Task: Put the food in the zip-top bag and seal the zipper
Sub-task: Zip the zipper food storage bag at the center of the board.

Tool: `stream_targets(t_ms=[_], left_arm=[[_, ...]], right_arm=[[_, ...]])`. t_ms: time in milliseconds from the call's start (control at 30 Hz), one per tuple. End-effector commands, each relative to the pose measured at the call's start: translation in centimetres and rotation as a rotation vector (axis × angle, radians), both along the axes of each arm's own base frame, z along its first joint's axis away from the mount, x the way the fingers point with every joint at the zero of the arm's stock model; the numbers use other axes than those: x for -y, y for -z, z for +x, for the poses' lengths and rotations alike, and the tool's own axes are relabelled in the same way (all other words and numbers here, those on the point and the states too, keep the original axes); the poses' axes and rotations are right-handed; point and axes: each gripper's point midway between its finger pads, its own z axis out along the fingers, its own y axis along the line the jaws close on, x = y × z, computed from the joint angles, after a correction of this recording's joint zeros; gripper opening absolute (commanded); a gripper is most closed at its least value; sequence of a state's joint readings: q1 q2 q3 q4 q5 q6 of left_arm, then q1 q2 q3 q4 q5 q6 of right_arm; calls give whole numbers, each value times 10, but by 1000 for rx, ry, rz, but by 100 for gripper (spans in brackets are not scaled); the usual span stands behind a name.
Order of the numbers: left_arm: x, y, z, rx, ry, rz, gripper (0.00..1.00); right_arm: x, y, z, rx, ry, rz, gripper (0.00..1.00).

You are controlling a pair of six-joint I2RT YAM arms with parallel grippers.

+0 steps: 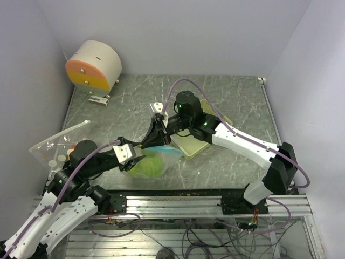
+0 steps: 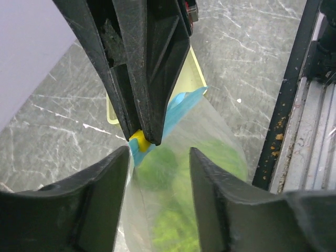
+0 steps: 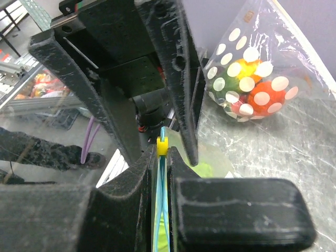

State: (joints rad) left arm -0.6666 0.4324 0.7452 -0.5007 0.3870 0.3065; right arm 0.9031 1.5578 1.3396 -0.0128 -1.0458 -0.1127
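Top external view: zip-top bag (image 1: pixel 156 162) held up above the grey table (image 1: pixel 237 102) between the two arms, just beside a pale yellow-green basket (image 1: pixel 195 145).
Food: green food (image 1: pixel 145 167) inside the bag, showing through the clear film; no orange or maroon piece made out in it.
Right arm: right gripper (image 1: pixel 158 141) with jaws together, clamped on the blue zipper (image 1: pixel 167 150), reaching onto it from the far side.
Left arm: left gripper (image 1: pixel 140 158) with jaws apart, gripping nothing, straddling the bag's top just under the zipper's end.
Slider: yellow slider (image 2: pixel 138 140) right at the right gripper's fingertips, at the zipper's end nearest the left arm.
Key relation: slider just ahead of the left jaws and off-centre toward one finger, not between the pads; zipper's long axis running from the slider away toward the basket, roughly across the table; right arm the nearer to the slider, its fingertips already at it, the left jaws just short of it.
Hidden: the zipper's end by the slider covered by the right fingers, so sealed or unsealed cannot be told; bag's bottom cut off in the left wrist view.
Elsewhere: dotted pouch (image 3: pixel 247 79) of orange, yellow and green balls near the left arm, well apart from the bag; white drum (image 1: pixel 96 65) in the far left corner.
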Motion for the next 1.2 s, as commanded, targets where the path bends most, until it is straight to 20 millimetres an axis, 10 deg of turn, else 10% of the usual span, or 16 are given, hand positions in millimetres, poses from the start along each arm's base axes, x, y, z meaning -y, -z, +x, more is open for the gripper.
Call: stream_targets(t_ms=[0,100,1167], left_arm=[[8,-10,-2,31,52,-17,42],[10,-8,2,30,46,-11,8],[-14,-30,1,75,-72,-62,7]], right_arm=[[2,-9,-3,26,-24,32,6],[2,-7,-3,27,-25,27,6],[30,64,50,109,218,-197,6]])
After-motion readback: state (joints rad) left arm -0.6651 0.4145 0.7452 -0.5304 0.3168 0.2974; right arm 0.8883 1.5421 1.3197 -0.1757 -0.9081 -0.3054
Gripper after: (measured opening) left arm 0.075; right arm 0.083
